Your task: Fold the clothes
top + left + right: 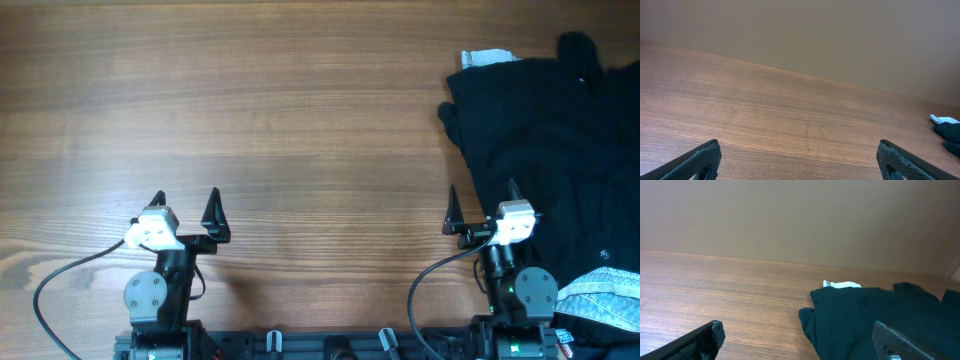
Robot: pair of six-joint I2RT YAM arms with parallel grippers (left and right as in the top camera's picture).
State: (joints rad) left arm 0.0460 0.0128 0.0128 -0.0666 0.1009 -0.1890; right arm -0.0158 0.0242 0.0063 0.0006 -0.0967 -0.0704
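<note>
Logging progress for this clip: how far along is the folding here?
Done: nothing visibly. The black garment lies crumpled at the right side of the table, with a white item peeking out behind it and a patterned cloth by the near right corner. In hand: nothing. The left gripper and right gripper are open and empty, near their bases. Left: all the folding.

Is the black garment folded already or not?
Not folded: the black garment lies crumpled in a loose heap, edges uneven.

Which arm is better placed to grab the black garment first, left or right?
Right. The right pincer sits open at the near edge of the black garment, while the left pincer, also open, is far across the table from it.
</note>
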